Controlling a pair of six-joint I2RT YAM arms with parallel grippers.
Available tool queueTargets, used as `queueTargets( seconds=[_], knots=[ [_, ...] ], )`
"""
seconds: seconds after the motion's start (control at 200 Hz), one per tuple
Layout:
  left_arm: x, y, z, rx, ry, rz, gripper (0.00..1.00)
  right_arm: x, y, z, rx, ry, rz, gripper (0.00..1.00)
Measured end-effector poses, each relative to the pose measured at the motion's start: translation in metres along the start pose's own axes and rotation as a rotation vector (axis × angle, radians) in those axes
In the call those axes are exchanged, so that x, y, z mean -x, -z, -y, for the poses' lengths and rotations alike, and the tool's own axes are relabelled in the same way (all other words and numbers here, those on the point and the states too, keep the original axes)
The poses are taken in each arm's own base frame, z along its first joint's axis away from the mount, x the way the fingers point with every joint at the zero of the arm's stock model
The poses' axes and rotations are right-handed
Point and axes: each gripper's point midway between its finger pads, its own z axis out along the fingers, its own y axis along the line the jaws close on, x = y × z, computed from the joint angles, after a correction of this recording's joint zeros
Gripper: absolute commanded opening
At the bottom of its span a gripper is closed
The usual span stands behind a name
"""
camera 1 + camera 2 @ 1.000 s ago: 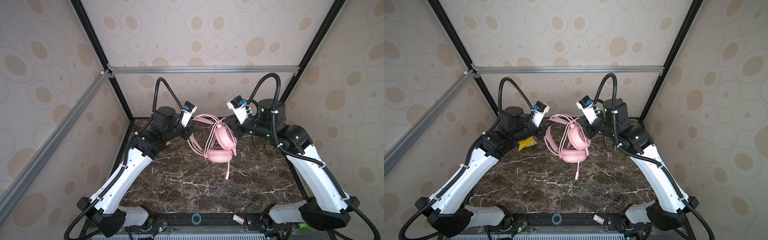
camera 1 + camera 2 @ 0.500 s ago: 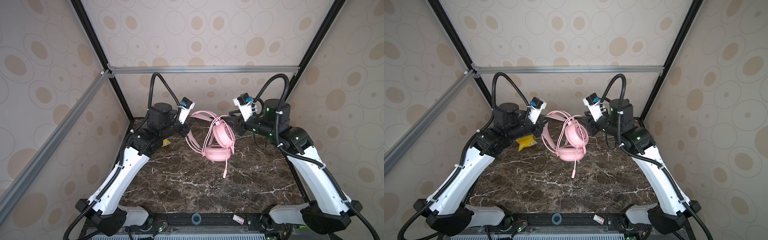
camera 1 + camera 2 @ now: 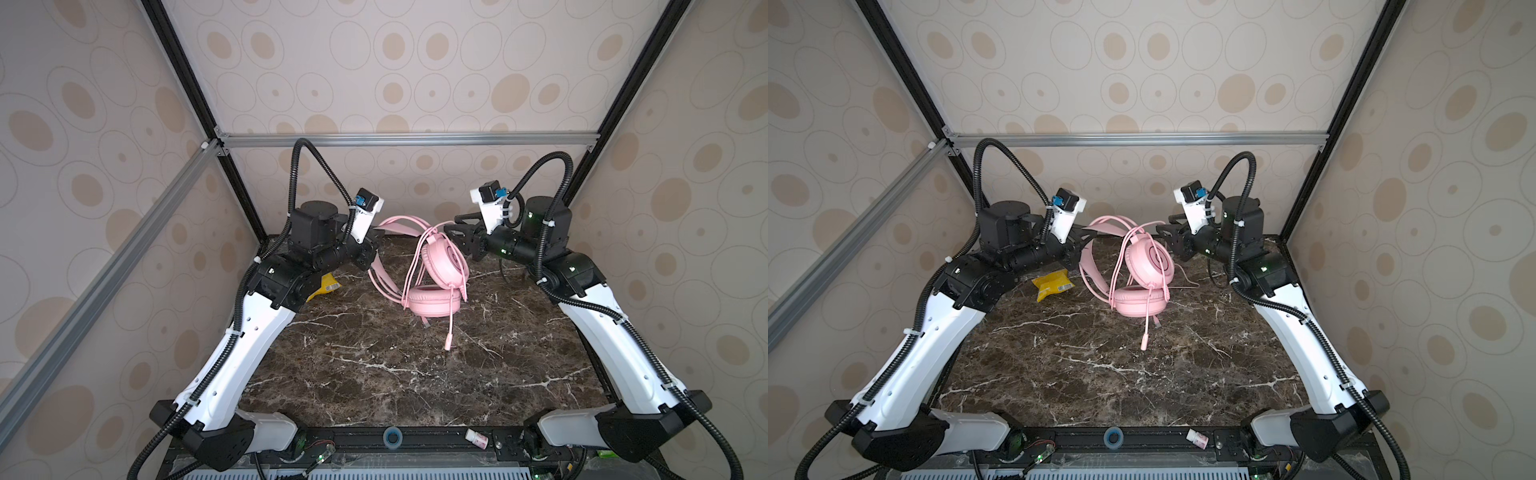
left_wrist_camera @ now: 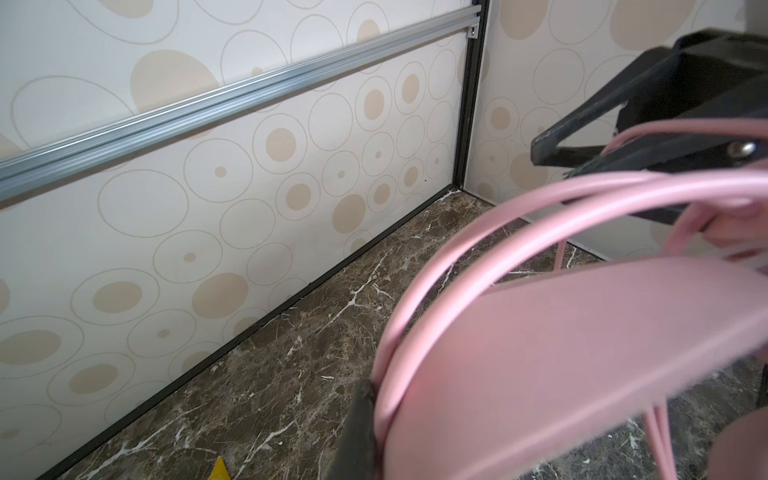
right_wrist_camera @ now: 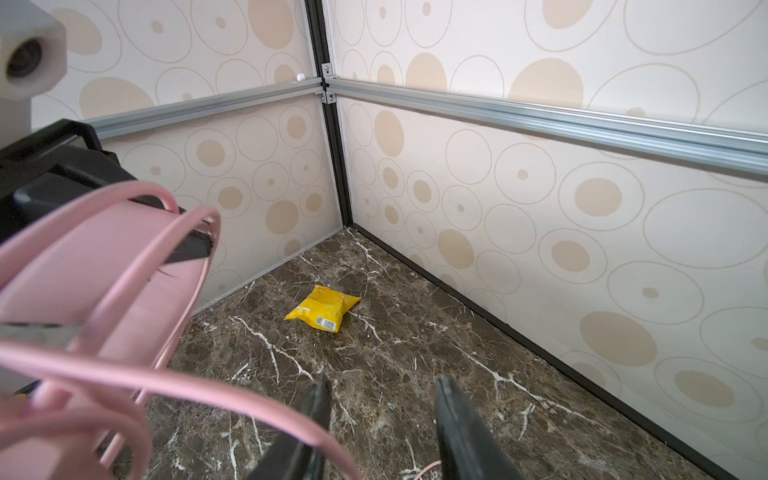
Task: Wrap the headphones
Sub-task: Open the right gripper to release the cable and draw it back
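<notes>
Two pincers faced each other at the far end of the counter [image 3: 374, 374], with the headphones [image 3: 434, 300] between them. The left pincer [image 3: 373, 247] was fully closed on the pink headband [image 3: 1096, 226] and held its arch up off the marble. In the left wrist view the headband's wires and broad strap ran hard against one dark finger [image 4: 359, 432].

The lower earcup [image 3: 1140, 302] hung in the air above the counter. The upper earcup [image 3: 1150, 259] stood tilted above it, and the two touched. The mic [image 3: 449, 332] hung from the upper cup, crossed the lower one and pointed toward the front edge. Loops of thin pink cable [image 3: 409, 270] draped from the headband down past the cups.

The right pincer [image 5: 382, 380] was partly open and gripped nothing, with bare counter showing between its fingers. A strand of cable crossed in front of one finger [image 5: 316, 415]; whether it touched could not be told. In both top views this pincer [image 3: 1167, 229] sat near the top of the upper earcup.

One yellow packet [image 3: 1052, 283] lay on the counter left of the headphones and apart from them, close beside the left arm.
</notes>
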Motion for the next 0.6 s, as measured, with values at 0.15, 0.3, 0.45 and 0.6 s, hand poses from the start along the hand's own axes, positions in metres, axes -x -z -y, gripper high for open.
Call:
queueTargets(
  seconds=[0.15, 0.3, 0.45, 0.6],
  knots=[
    [0.016, 0.002, -0.003, -0.002, 0.02, 0.034, 0.0, -0.012, -0.009, 0.014, 0.01, -0.065, 0.002, 0.54],
    [0.029, 0.006, -0.005, -0.006, 0.043, 0.062, 0.0, -0.017, -0.026, 0.017, 0.051, -0.098, 0.007, 0.54],
    [0.038, 0.008, -0.006, -0.006, 0.067, 0.083, 0.0, -0.031, -0.039, 0.019, 0.074, -0.13, -0.003, 0.47],
    [0.043, 0.008, -0.011, 0.006, 0.109, 0.094, 0.0, -0.047, -0.047, 0.019, 0.097, -0.174, -0.021, 0.36]
  ],
)
